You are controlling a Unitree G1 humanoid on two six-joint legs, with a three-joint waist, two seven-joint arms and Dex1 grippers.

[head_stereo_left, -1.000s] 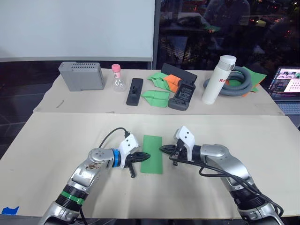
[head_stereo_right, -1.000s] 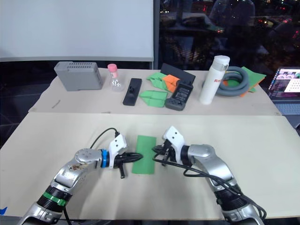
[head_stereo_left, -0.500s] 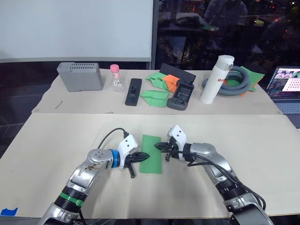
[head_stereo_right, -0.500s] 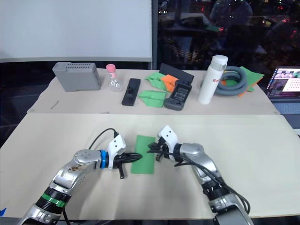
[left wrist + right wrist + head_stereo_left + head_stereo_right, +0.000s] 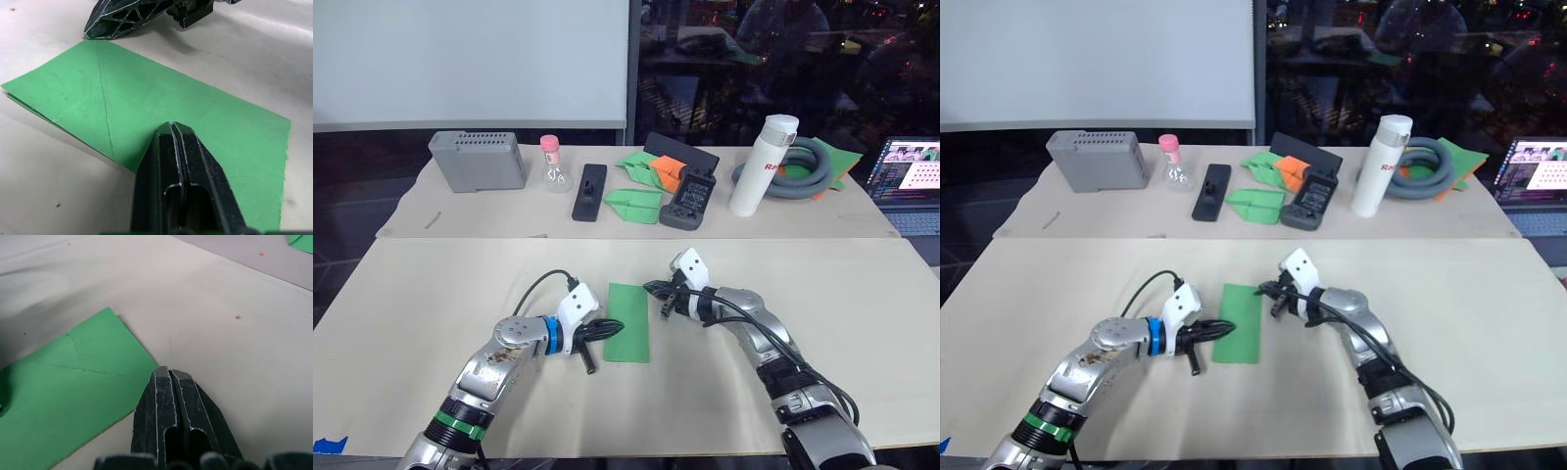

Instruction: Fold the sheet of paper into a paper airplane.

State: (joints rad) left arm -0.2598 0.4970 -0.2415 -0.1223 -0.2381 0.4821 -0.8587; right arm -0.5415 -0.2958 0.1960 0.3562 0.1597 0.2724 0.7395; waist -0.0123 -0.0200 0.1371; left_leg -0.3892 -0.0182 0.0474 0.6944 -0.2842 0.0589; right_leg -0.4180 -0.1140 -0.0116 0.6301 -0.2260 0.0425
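On the beige table (image 5: 431, 294), centre frame, I see the sheet of paper (image 5: 628, 321) lying light, floppy and slippery, best pinched at a free corner, with the left gripper (image 5: 614, 327) pressed together on its left edge and the right gripper (image 5: 651, 288) pressed together, empty, just beside its upper right corner.

A lab or office workroom after dark

A whiteboard (image 5: 470, 61) hangs beside dark glass, and an open laptop (image 5: 909, 181), a grey electronics box (image 5: 478, 161), a handheld controller (image 5: 690, 200) and a coiled hose (image 5: 798, 174) lie on the table (image 5: 862, 313).

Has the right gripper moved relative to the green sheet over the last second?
Yes. The right gripper, shut, has moved from beside the middle of the right edge of the sheet of paper toward its far right corner, away from the robot.
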